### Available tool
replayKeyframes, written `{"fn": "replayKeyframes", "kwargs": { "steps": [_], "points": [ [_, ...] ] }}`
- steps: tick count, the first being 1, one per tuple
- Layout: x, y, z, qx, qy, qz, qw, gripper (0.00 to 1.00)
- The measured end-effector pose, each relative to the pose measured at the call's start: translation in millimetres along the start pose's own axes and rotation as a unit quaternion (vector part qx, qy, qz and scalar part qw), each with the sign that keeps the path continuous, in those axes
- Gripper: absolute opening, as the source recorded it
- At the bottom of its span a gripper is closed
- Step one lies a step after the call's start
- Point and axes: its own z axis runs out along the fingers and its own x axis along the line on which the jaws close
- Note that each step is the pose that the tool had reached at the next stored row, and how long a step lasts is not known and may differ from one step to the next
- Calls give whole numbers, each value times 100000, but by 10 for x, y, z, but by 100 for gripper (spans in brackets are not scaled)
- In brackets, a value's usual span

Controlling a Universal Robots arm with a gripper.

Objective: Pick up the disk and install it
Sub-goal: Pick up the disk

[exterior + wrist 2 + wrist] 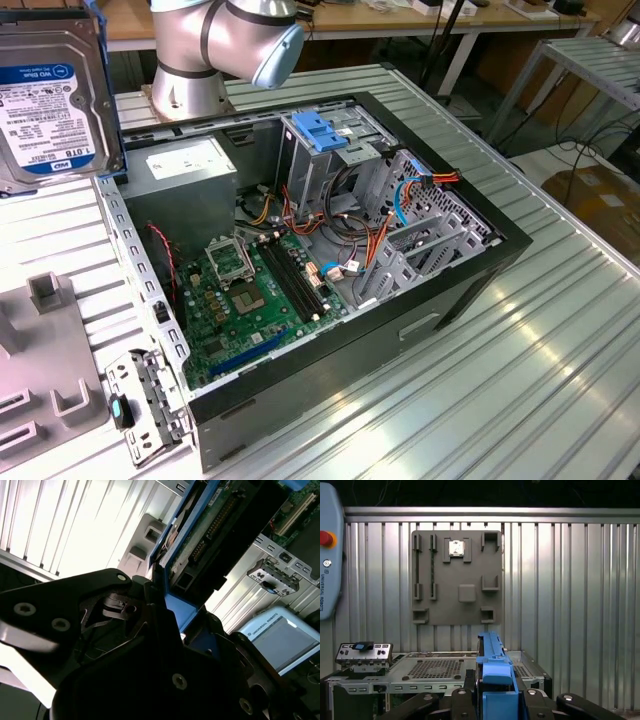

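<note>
Black fingers (pixel 470 686) pinch the flat rectangular grey-metal disk (pixel 50 95) by its blue plastic carrier frame, one finger pressed to each side. In the first wrist view the disk (pixel 492 677) stands on edge between them, its frame touching both. In the second wrist view the disk (pixel 215 525) runs away from the fingers (pixel 125 610) edge on, with its circuit-board side showing.

In the exterior view the disk is held clear of the ribbed silver metal table (pixel 520 380), at the exterior view's far left, its white-and-blue label turned outward, close beside the far left corner of the open black computer case (pixel 450 300). The case lies on its side on the table with its green motherboard (pixel 240 300) exposed. A tall metal cage with a blue plastic top (pixel 325 135) stands toward the far side of the case, well apart from the disk. A larger grey metal box with a white sticker (pixel 185 165) fills the case's far left corner.

A flat grey fixture plate with moulded recesses (pixel 40 370) lies on the table at the exterior view's near left, beside the case; it is also seen in the first wrist view (pixel 457 577). The silver robot arm with a pale blue joint cap (pixel 215 40) rises at the far edge of the table
</note>
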Motion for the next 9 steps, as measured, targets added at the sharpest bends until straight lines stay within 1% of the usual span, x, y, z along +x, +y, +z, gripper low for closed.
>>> {"fn": "replayKeyframes", "kwargs": {
  "steps": [9],
  "points": [
    [0, -4, 0, -1, 2, -2, 100000, 37]
  ]
}}
